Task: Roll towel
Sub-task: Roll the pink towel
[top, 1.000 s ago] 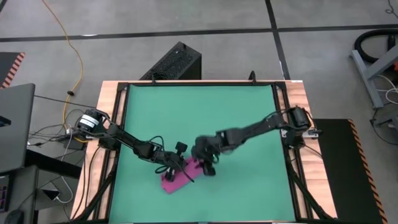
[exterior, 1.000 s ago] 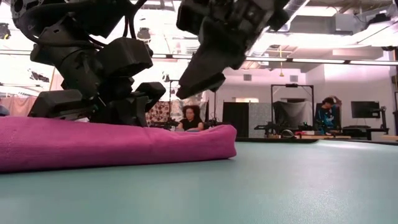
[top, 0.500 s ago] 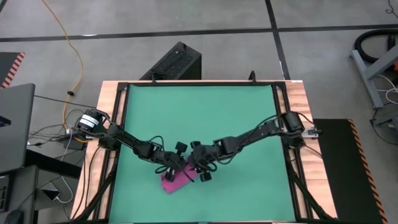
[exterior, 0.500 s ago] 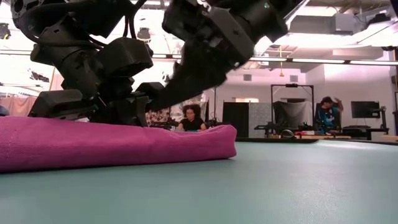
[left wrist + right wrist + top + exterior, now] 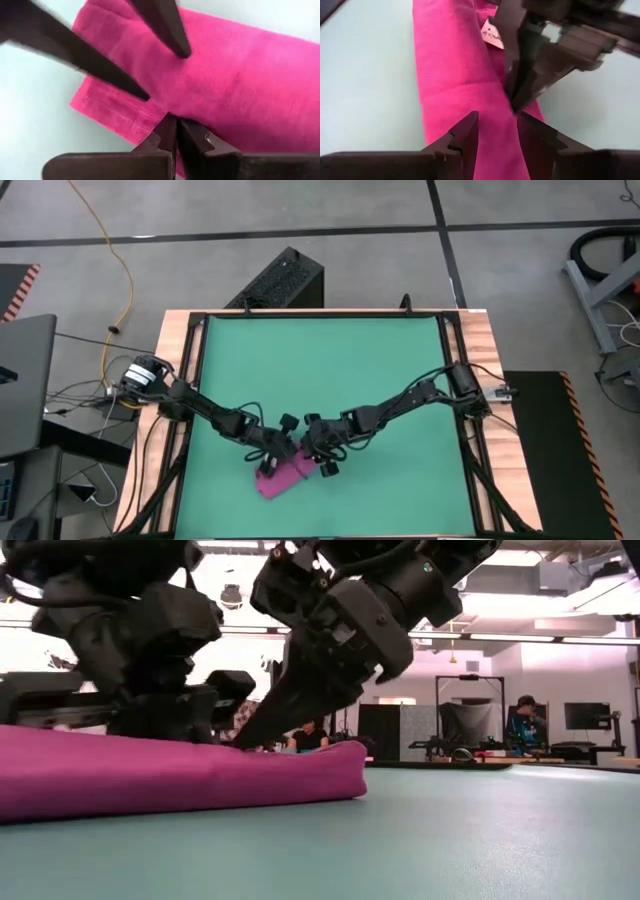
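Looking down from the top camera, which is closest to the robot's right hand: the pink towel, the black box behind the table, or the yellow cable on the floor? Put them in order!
From the right hand, in the high view:
1. The towel, right under it, at the table's near edge.
2. The black box, on the floor past the table's far edge.
3. The yellow cable, farthest, on the floor off to the far left.

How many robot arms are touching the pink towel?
2. The left gripper presses on the towel with jaws shut; the right gripper, jaws apart, comes down on the towel's other side, facing it.
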Robot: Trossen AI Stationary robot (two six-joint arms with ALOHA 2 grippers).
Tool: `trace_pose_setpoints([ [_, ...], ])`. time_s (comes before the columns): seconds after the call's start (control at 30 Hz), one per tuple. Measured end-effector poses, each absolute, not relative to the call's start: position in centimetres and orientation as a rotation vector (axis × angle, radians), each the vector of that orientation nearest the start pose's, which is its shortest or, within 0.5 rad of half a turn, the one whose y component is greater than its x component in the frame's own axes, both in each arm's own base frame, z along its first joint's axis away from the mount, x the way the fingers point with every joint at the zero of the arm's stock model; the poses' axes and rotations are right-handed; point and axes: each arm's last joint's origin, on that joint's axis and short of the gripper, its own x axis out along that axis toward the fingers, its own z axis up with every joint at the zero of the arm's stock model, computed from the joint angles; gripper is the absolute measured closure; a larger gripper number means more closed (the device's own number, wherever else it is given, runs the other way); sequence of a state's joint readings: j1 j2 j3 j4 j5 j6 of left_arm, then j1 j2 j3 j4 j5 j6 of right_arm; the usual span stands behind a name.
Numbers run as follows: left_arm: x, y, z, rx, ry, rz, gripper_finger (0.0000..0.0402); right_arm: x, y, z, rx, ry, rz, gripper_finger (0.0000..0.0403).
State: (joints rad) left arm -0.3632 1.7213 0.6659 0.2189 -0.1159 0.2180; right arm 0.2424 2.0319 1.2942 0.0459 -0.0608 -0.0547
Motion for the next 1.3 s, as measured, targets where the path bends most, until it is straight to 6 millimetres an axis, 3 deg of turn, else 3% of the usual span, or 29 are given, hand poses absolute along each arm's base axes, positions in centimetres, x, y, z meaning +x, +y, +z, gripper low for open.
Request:
trace_pose_setpoints([
  [0.3, 28.2, -10.2, 11.3, 0.424, 0.743, -0.307, 0.0401, 42.0, 10.9, 15.8, -0.127, 0.677, 0.366, 0.0259],
  [0.47, 27.6, -10.4, 11.0, 0.496, 0.795, -0.412, 0.0401, 41.8, 11.0, 15.6, -0.149, 0.700, 0.399, 0.0260],
  [0.77, 27.3, -10.6, 12.9, 0.590, 0.838, -0.395, 0.0401, 42.0, 11.8, 16.2, -0.194, 0.619, 0.403, 0.0255],
  [1.1, 26.0, -12.9, 13.9, 0.591, 0.812, -0.448, 0.0401, 42.2, 12.3, 16.7, -0.215, 0.548, 0.472, 0.0265],
  [1.3, 25.9, -12.8, 13.9, 0.631, 0.804, -0.450, 0.0402, 42.3, 12.7, 17.1, -0.239, 0.495, 0.483, 0.0261],
])
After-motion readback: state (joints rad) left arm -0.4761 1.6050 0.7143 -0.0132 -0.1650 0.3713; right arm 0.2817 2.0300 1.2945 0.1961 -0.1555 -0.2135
